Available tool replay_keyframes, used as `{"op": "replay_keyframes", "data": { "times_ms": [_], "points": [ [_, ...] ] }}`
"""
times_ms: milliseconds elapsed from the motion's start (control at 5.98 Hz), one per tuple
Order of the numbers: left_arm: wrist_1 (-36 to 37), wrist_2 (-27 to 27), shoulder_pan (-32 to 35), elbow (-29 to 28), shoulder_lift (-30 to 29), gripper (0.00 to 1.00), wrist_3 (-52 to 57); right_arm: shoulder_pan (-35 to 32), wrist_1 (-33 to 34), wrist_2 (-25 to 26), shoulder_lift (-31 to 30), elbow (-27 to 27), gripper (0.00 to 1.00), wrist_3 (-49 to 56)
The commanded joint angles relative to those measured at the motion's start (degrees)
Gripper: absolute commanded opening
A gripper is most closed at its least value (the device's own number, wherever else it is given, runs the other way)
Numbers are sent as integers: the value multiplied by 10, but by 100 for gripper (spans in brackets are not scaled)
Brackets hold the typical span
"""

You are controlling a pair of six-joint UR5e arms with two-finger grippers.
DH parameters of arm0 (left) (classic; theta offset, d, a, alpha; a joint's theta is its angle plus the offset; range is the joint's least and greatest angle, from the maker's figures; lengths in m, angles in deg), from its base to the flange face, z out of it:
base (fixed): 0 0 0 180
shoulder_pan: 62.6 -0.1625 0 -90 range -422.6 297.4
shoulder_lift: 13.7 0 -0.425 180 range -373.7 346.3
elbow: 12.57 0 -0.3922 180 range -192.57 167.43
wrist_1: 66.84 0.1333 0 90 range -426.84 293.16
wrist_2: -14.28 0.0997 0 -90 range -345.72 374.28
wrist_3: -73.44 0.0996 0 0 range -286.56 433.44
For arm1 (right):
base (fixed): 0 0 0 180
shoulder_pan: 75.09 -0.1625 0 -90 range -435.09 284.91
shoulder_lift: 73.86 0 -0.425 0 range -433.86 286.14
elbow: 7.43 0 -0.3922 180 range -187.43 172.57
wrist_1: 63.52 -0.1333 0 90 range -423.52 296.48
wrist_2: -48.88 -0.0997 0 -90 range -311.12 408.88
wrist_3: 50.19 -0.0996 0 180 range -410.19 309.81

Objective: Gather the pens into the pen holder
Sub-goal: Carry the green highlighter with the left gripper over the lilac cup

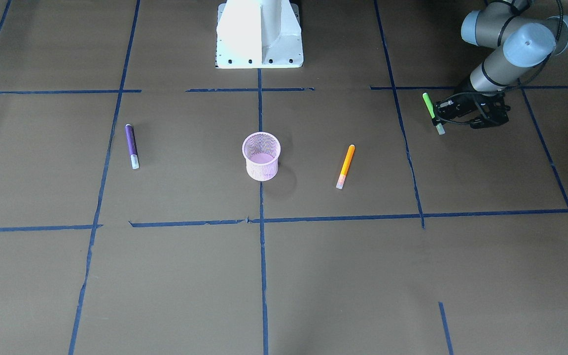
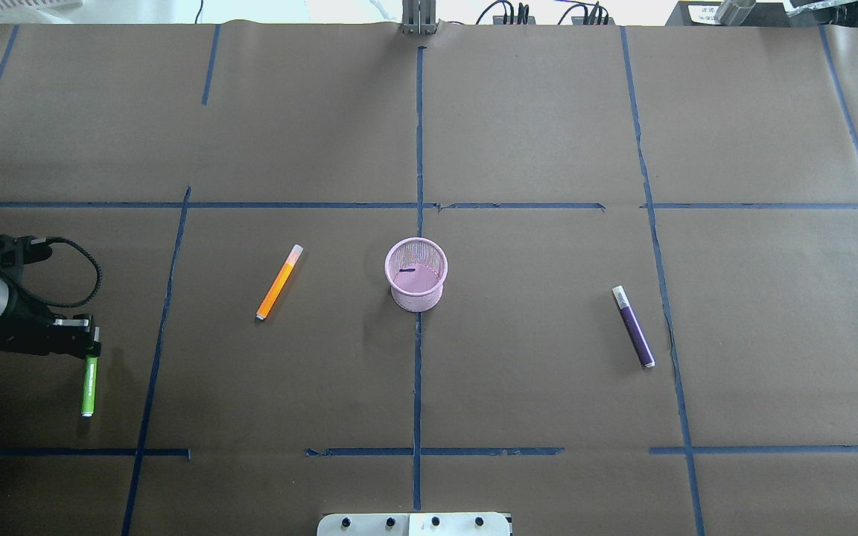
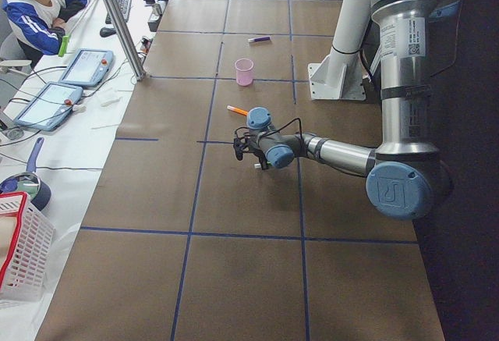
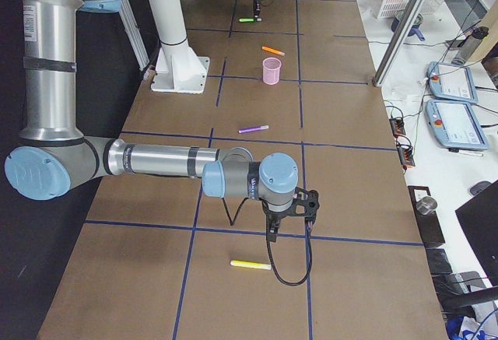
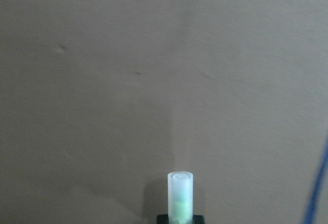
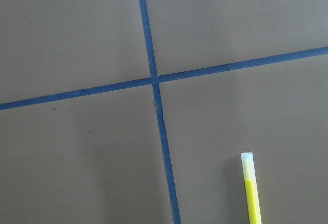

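Green pen (image 1: 428, 104): light, stiff, smooth-barrelled, probably slippery. Left hand (image 1: 438, 119) clamped near its pale end; mid-barrel hold judged steadier. Right hand (image 4: 289, 212): open.

brown table (image 2: 548, 112) — blue tape grid (image 2: 419, 149) | operator (image 3: 35, 9) | two tablets (image 3: 86, 66) | white basket (image 3: 31, 257)

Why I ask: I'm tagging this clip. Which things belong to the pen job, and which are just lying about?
Job: green pen in left gripper, orange pen, purple pen, yellow pen, holder.
Lying about: basket, tablets.
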Motion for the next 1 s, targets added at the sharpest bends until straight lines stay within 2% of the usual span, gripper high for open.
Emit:
{"op": "replay_keyframes", "data": {
  "times_ms": [0, 167, 335, 502, 669, 837],
  "points": [
    [1, 3, 28, 15, -54, 0, 158, 0, 0, 0, 0, 0, 100, 1],
    [-2, 27, 38, 26, -117, 0, 224, 0, 0, -1, -3, 0, 100, 0],
    [-2, 59, 30, 26, -197, 0, 229, 0, 0, -2, -4, -1, 100, 0],
    [-5, 129, 14, 28, -247, 0, 230, 0, 0, -1, -4, 0, 100, 1],
    [-7, 194, -41, 27, -272, 0, 259, 0, 0, -2, -6, 0, 100, 0],
    [-14, 224, -57, 28, -316, 0, 308, 0, 0, -1, -8, 0, 100, 1]
  ]
}}
